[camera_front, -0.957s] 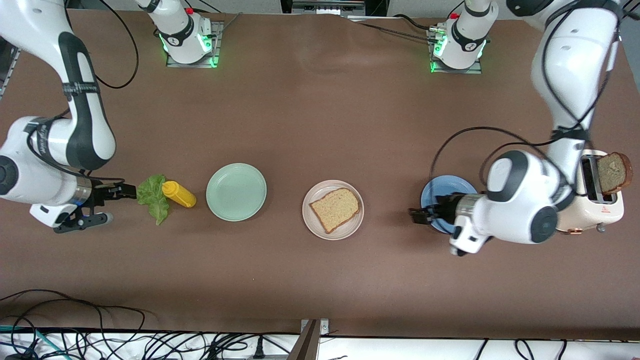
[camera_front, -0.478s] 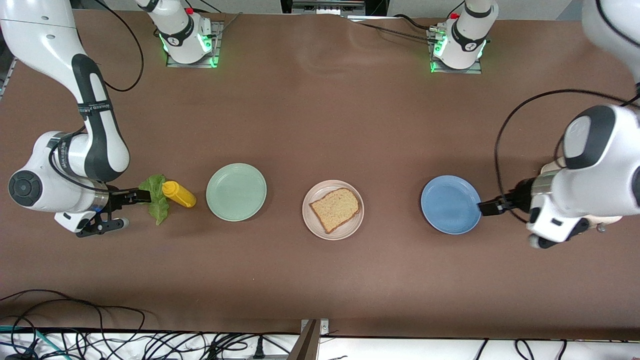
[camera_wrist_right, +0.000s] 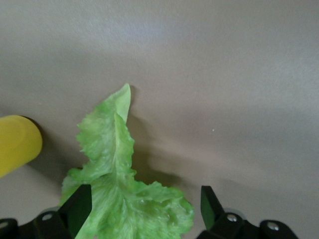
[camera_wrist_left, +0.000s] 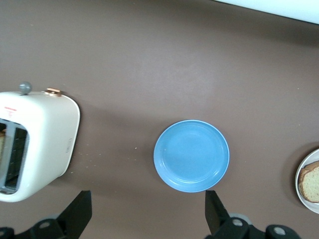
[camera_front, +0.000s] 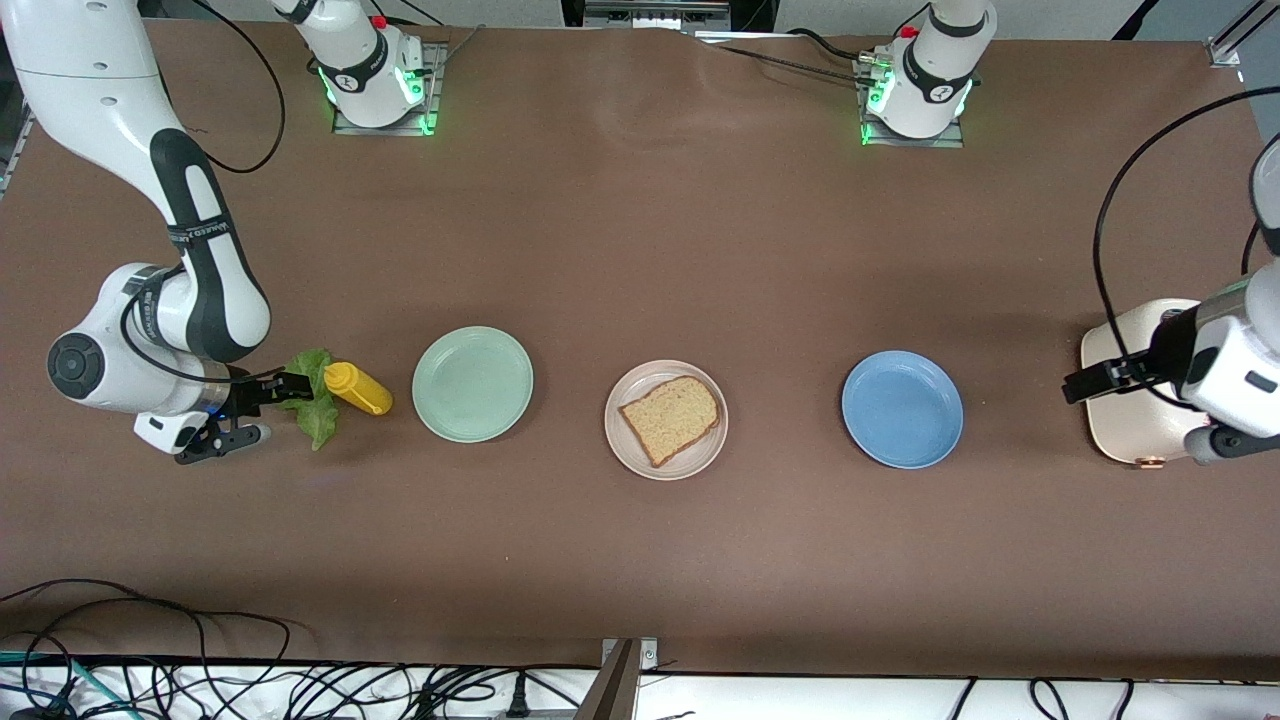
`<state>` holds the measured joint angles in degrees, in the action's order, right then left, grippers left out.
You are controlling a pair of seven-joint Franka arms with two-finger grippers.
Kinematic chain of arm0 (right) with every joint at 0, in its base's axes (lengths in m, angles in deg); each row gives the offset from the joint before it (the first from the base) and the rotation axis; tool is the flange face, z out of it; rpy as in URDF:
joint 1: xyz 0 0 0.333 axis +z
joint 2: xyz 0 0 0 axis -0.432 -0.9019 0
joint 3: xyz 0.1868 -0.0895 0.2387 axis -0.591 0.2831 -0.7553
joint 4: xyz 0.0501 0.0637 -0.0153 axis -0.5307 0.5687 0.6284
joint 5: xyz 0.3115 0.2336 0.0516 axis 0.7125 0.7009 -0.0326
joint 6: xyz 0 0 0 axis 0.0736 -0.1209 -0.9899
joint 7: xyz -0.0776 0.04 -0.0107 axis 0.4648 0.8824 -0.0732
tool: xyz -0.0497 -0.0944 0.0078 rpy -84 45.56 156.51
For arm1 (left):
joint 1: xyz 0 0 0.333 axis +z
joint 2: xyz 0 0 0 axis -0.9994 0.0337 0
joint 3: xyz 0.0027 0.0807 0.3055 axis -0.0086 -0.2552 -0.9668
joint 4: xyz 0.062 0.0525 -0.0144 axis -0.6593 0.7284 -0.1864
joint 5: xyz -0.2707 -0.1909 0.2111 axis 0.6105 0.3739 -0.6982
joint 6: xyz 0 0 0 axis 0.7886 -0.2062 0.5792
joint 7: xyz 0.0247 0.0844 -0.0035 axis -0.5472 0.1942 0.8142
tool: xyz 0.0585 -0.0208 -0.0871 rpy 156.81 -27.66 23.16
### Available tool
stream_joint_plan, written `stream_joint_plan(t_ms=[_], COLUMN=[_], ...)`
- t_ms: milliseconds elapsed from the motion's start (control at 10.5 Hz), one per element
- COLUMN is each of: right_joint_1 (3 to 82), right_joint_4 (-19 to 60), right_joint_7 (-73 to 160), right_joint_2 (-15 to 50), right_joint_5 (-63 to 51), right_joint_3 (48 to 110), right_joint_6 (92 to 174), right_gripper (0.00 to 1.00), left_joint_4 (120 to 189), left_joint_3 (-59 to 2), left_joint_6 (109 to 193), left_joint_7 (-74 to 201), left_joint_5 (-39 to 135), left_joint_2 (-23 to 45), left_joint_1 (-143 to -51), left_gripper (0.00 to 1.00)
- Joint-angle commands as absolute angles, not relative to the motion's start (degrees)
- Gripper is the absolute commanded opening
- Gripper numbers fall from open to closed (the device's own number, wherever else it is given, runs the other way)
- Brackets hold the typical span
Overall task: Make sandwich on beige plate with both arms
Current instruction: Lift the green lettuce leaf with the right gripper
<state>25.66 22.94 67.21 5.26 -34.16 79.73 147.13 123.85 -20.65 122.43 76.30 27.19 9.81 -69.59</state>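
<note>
The lettuce leaf [camera_front: 313, 404] lies on the brown surface [camera_front: 640, 250] at the right arm's end, touching the yellow mustard bottle [camera_front: 358, 388] beside it. The right tool [camera_front: 262, 408] is low at the leaf, with its fingers spread wide. In the right wrist view the leaf [camera_wrist_right: 119, 184] lies between the two fingers [camera_wrist_right: 75, 206], and they are not yet pressed on it. This tool holds nothing.

The beige plate [camera_front: 666, 463] stands in the middle of the surface, between the mint-green plate [camera_front: 472, 383] and the blue plate [camera_front: 902, 408], well apart from both tools. One slice of brown bread [camera_front: 670, 418] lies on it, without lettuce and without a second slice.

The left tool [camera_front: 1085, 382] is at the left arm's end, over the edge of the cream toaster [camera_front: 1125, 425]. Its fingers [camera_wrist_left: 79, 211] are spread fully and it is empty. In the left wrist view the blue plate [camera_wrist_left: 191, 155] lies on the surface below, between the two fingers.
</note>
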Motion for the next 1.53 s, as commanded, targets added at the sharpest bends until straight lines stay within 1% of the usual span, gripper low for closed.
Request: stream_joint_plan(t_ms=[0, 96, 191, 287, 574, 765, 861, 1435], right_joint_1=[25.3, 25.3, 25.3, 25.3, 25.3, 25.4, 25.5, 25.5], right_joint_4=[24.6, 24.6, 24.7, 24.9, 24.8, 24.8, 24.8, 24.1], right_joint_7=[71.1, 71.4, 71.4, 71.5, 71.5, 71.5, 71.6, 72.0], right_joint_2=[6.1, 6.2, 6.2, 6.2, 6.8, 9.2, 11.0, 24.8], right_joint_5=[-32.7, -32.7, -32.7, -32.7, -32.7, -32.8, -33.2, -33.6], right_joint_3=[79.4, 79.4, 79.4, 79.4, 79.4, 79.4, 79.4, 79.3], right_joint_6=[148.3, 148.3, 148.3, 148.3, 147.9, 147.5, 145.6, 127.9], right_gripper=[0.55, 0.30, 0.13, 0.00, 0.00, 0.00, 0.00, 0.00], left_joint_4=[125.6, 125.5, 125.2, 125.2, 125.4, 126.0, 126.3, 126.3], left_joint_3=[-20.6, -20.5, -20.1, -20.2, -20.3, -20.3, -20.3, -20.3], left_joint_6=[118.7, 118.7, 118.8, 118.8, 118.8, 118.7, 118.3, 118.3], left_joint_7=[74.6, 74.1, 74.1, 74.2, 73.6, 73.6, 73.6, 73.5], left_joint_5=[25.3, 26.1, 27.2, 29.0, 29.2, 29.2, 29.2, 29.2], left_joint_2=[6.7, 6.7, 7.2, 7.1, 7.1, 7.1, 7.1, 7.4], left_joint_1=[-68.1, -67.2, -65.6, -65.3, -63.7, -63.6, -63.6, -63.5], left_gripper=[1.00, 1.00, 1.00, 1.00, 1.00, 1.00, 1.00, 1.00])
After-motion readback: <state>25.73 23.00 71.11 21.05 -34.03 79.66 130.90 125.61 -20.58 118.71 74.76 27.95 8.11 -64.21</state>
